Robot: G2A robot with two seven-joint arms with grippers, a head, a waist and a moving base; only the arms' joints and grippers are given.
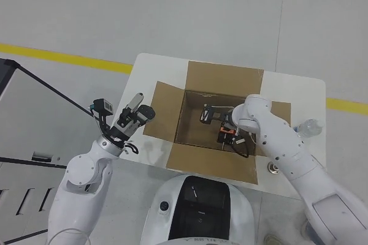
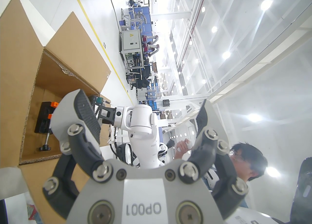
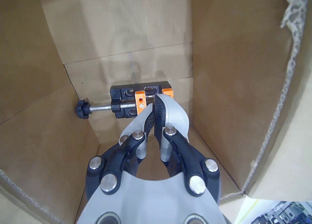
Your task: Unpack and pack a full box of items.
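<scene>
1. Position of the work. The small black metal vise with orange jaw blocks (image 3: pixel 121 94) lies flat on the floor of the open brown corrugated-cardboard box (image 3: pixel 219 52), close to one side wall. The box stands on the white bench (image 1: pixel 153 67) with all its flaps folded outward.

2. Governing relation. The vise sits straight beyond the tips of my right tool (image 3: pixel 153 104), which is down inside the box. The tips overlap the orange blocks in the right wrist view, and I cannot tell whether they touch them. The vise's long axis follows its threaded steel screw, which ends in a black lobed knob. That axis runs roughly along the line on which my pads close, not across it.

3. Tool state. The right tool is narrow: its ribbed black rubber pads are almost together and nothing is visible between them. The left tool (image 2: pixel 142 99) is spread wide and carries nothing. It is raised outside the box, well apart from the vise, so the right arm is by far the nearer.

4. Handling judgement. The vise body is probably rigid, heavy for its size and smooth-faced (the protruding screw would shift its balance toward the knob end). I judge that the pads would have to spread before they could straddle the body.
</scene>
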